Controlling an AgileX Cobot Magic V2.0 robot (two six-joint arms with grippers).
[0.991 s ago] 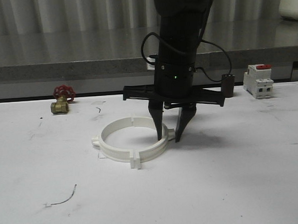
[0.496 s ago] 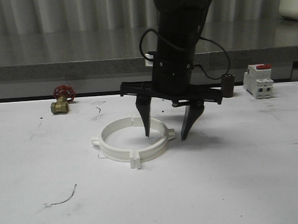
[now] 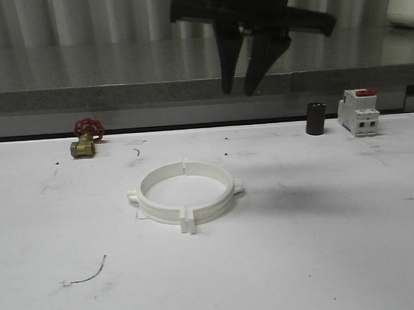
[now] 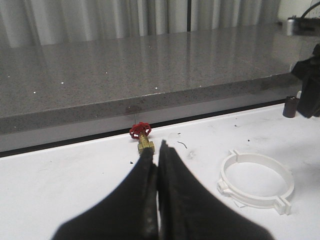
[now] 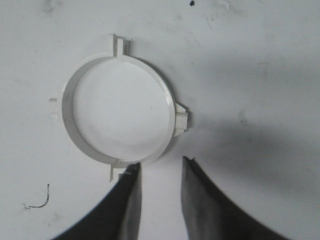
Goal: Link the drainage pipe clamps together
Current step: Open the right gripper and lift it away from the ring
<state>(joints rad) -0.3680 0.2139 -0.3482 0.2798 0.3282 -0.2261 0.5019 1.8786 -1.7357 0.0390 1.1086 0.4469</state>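
Now, starting at the left of the front view, a small brass valve with a red handwheel (image 3: 86, 138) sits on the white bench (image 3: 337, 245) near its far edge, and a thin dark scrap of wire (image 3: 88, 272) lies toward the lower left of the frame. Near the middle of the frame the drainage pipe clamps (image 3: 184, 191) lie flat on the bench, the two white half-bands meeting as a full ring, with paired end tabs at the far side and at the near side and a small lug on each outer flank. Above them, at the top centre of the frame, the right gripper (image 3: 240, 91) hangs well clear of the ring, its two dark fingers a little apart with nothing between them; in the right wrist view the fingertips (image 5: 132, 172) show the same gap above the bench beside the ring's near tabs. Further right, a short dark cylinder (image 3: 315, 119) stands upright by the far edge, and just beside it a white boxy breaker with a red top (image 3: 358, 112). In the left wrist view the left gripper (image 4: 158, 150) has its fingers pressed together, empty, with the valve beyond its tips and the ring off to the lower right of that frame.
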